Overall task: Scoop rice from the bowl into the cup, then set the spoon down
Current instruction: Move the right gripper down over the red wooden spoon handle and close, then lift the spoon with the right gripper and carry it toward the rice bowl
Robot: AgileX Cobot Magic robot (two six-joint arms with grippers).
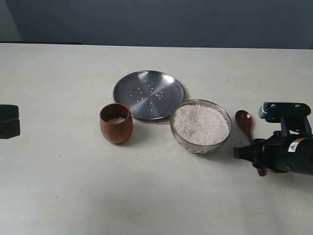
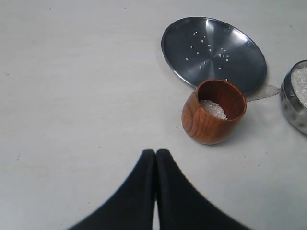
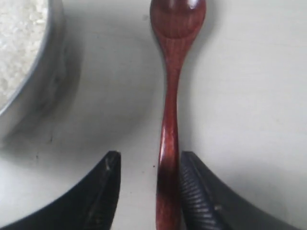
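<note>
The spoon (image 1: 244, 121) lies flat on the table just right of the bowl (image 1: 195, 146), which is filled with rice (image 1: 200, 123). My right gripper (image 1: 244, 152) sits low over the spoon's handle. In the right wrist view this gripper (image 3: 151, 158) is open and straddles the handle of the spoon (image 3: 170, 120). One finger (image 3: 196, 191) touches the handle and the other stands apart. The cup (image 1: 116, 128) stands left of the bowl with a little rice (image 2: 212, 109) inside. My left gripper (image 2: 156, 152) is shut and empty, well short of the cup (image 2: 204, 122).
A flat steel plate (image 1: 149, 93) with a few stray grains lies behind the cup and bowl. The bowl's wall (image 3: 45, 72) stands close beside the right gripper's free finger. The left gripper (image 1: 7, 121) rests at the table's left edge.
</note>
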